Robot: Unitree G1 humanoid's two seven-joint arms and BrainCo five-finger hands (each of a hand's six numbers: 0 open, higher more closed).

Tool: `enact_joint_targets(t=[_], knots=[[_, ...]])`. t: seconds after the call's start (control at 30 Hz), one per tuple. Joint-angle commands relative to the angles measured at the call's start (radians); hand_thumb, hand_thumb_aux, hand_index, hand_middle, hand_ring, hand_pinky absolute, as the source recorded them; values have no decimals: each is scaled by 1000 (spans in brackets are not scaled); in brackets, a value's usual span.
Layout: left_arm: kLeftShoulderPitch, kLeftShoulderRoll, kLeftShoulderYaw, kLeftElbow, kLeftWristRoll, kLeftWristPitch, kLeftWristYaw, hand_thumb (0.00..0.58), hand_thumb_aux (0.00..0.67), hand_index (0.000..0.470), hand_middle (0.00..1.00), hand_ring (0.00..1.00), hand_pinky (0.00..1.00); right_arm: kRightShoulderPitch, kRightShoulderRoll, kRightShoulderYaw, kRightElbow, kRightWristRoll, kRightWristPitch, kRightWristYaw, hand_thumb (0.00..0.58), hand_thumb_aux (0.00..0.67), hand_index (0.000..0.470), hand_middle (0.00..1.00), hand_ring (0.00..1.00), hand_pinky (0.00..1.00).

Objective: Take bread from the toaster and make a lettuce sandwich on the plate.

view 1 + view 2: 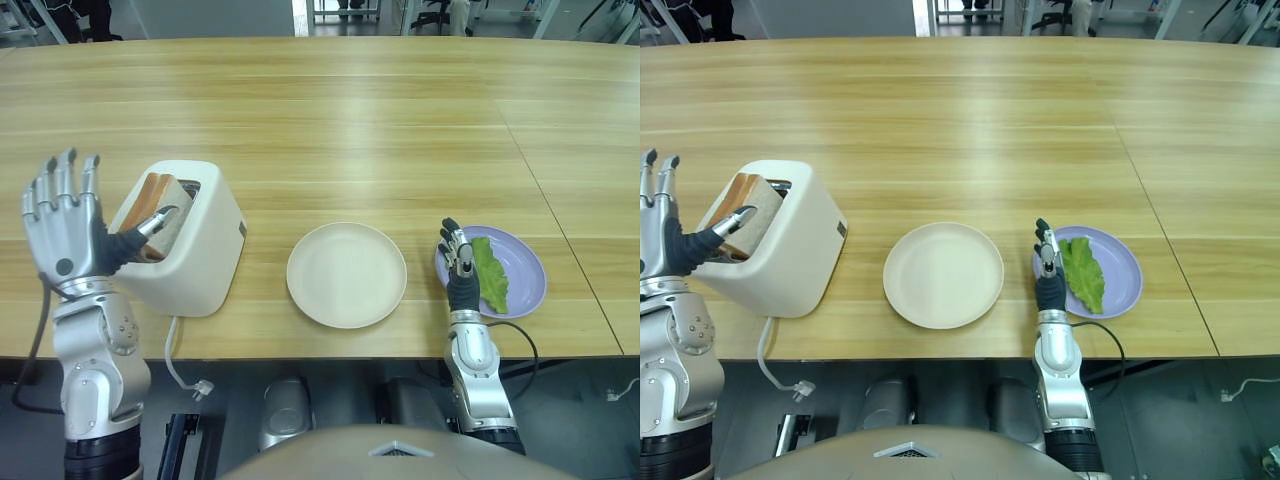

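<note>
Bread (158, 200): brown crust, pale cut face, standing up out of the top slot of the white toaster (190, 255) at the table's (330, 130) left. The toaster stands upright on the table. The white power cord (178, 362) hangs off the table's near edge.

Lettuce leaf (1083, 272): green, crinkled, lying lengthwise on the lilac plate (1120, 290) at right. The round cream plate (346, 275) sits between the toaster and the lilac plate and touches neither.

Views: the left eye view takes in the left hand (62, 225) whole. In the right eye view the picture's edge cuts it, and more of the toaster's right side face shows.

Left hand: raised just left of the toaster, fingers spread and pointing up. The thumb reaches across the slot with its tip at the bread's face. Nothing is grasped.

Right hand (1047, 262): upright at the lilac plate's left rim, just beside the leaf. Fingers straight and held close together, gripping nothing.
</note>
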Motion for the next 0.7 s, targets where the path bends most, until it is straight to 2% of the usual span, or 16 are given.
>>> enact_joint_targets(t=[0.03,0.23,0.7], knots=[[4,27,37,13,-3,30,-28,0,0,0,0,0,0,11,-1,-13,-22,4,18,-4,0,0,0,0,0,0],[13,50,60,49,-23,52,-43,0,0,0,0,0,0,20,-3,-23,-28,3,17,-4,0,0,0,0,0,0],[26,39,-55,109,-24,64,-78,0,0,0,0,0,0,42,-8,-43,-64,11,28,3,0,0,0,0,0,0]])
